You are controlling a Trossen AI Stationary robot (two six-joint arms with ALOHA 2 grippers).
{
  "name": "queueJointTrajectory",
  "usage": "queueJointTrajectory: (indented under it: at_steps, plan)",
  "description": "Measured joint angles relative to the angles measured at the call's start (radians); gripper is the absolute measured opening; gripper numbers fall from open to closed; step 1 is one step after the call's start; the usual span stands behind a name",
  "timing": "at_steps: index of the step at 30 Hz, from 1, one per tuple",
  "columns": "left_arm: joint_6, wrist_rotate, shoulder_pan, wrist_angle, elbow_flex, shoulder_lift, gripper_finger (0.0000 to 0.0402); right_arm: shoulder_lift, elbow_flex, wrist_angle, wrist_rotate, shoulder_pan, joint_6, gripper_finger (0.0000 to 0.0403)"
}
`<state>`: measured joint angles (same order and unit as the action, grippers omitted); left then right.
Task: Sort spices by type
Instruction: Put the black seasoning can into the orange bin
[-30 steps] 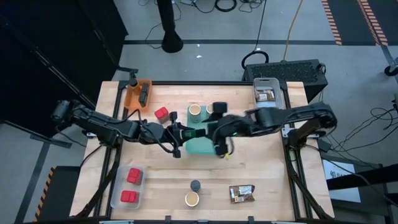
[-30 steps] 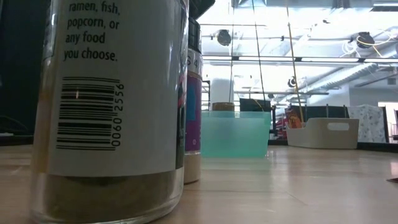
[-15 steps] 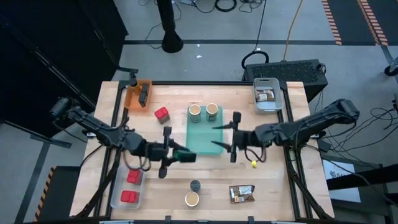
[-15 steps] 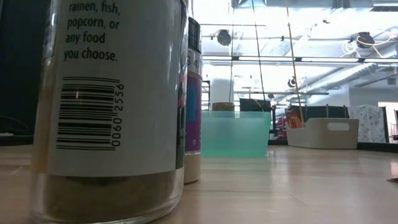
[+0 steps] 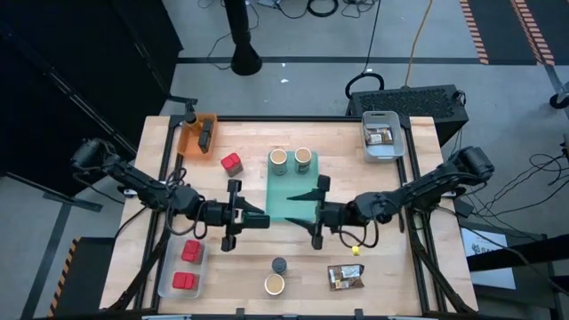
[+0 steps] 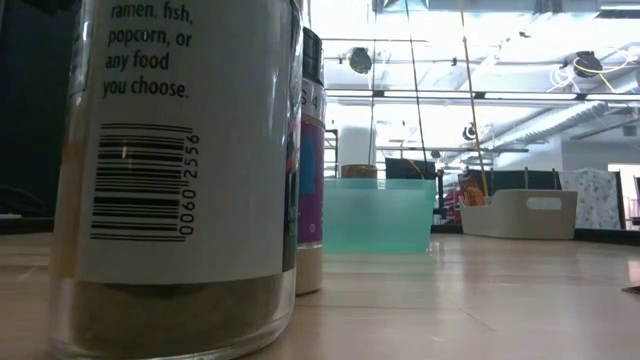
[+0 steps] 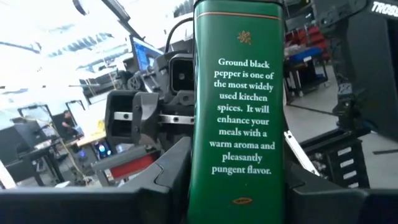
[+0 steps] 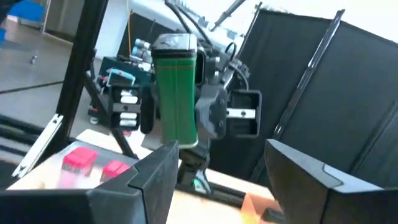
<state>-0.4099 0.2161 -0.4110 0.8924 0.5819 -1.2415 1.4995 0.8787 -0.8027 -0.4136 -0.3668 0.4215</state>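
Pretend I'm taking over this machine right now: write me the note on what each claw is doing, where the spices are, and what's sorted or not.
Left gripper: shut on a green pepper tin, held above the table's middle.
Right gripper: open and empty, facing the left one over the teal tray.
Sorted: two red boxes in the clear tray; two tan jars in the teal tray; a packet in the grey bin.
Left: the green pepper tin, the loose red box, the small dark jar, the tan jar beside it and the brown packet.
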Motion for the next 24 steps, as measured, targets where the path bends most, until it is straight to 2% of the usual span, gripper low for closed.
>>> queueJointTrajectory:
  at_steps: [3,9,17,20,24]
  plan:
    - [-0.027,-0.002,-0.001,0.02,0.0,0.0,0.0131,0.043,0.058,-0.011,0.005,0.006,0.003,0.0224]
    - [-0.042,0.002,0.023,0.015,0.0,0.0,0.0131,0.138,0.174,-0.009,0.147,0.041,-0.039,0.0224]
    - [-0.042,0.003,0.024,0.008,0.0,0.0,0.0132,0.185,0.229,-0.007,0.158,0.059,-0.016,0.022]
    - [-0.041,0.01,0.025,0.008,0.0,0.0,0.0135,0.185,0.229,-0.008,0.161,0.07,-0.016,0.0198]
    - [-0.041,0.031,0.025,0.003,0.0,0.0,0.0137,0.185,0.229,-0.003,0.186,0.077,-0.005,0.0139]
